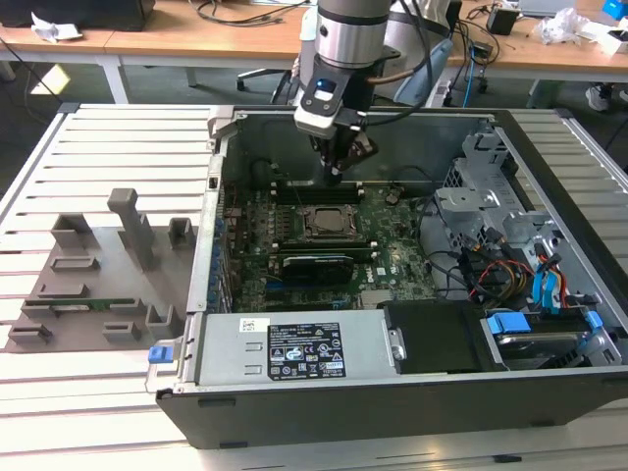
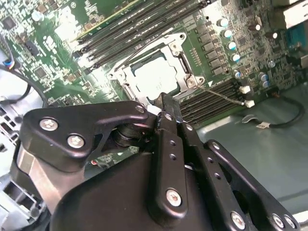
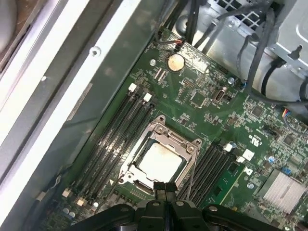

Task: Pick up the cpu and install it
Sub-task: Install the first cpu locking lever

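Silvery-grey cpu (image 3: pixel 159 161) lies seated in the motherboard socket (image 3: pixel 185 140); the tool (image 3: pixel 165 186) hovers above it, fingers together, holding nothing.

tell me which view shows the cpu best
The first wrist view: the cpu lies flat in its socket, its pale top almost fully in sight. In the second wrist view the closed gripper overlaps its near edge. In the exterior view it is a small square below the gripper.

Open air above the cpu (image 3: pixel 159 162); memory slots (image 3: pixel 113 137) flank it.
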Robot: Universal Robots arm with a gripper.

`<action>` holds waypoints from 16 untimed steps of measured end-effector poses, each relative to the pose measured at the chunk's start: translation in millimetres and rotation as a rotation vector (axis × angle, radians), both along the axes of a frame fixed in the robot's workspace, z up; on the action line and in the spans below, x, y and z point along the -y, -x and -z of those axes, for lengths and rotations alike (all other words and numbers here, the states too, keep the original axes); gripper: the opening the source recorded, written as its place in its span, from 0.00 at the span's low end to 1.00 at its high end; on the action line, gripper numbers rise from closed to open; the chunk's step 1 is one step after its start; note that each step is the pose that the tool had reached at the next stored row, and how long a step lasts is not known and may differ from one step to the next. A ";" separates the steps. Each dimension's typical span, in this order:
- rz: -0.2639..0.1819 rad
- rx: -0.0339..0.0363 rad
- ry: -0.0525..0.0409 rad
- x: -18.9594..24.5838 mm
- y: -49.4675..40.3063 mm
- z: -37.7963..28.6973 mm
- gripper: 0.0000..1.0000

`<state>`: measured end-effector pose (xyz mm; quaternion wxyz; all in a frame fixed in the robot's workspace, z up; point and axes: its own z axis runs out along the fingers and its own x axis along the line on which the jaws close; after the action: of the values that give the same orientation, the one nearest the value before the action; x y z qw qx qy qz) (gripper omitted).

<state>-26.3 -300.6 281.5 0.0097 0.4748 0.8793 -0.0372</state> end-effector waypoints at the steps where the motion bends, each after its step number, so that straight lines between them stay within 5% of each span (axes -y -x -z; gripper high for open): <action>1: -0.027 0.0000 0.0000 0.0 0.0 0.0 0.11; 16: -0.257 0.0000 0.0001 0.0 0.0 0.0 0.11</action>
<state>-26.3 -300.6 281.5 0.0144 0.3583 0.9328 -0.0357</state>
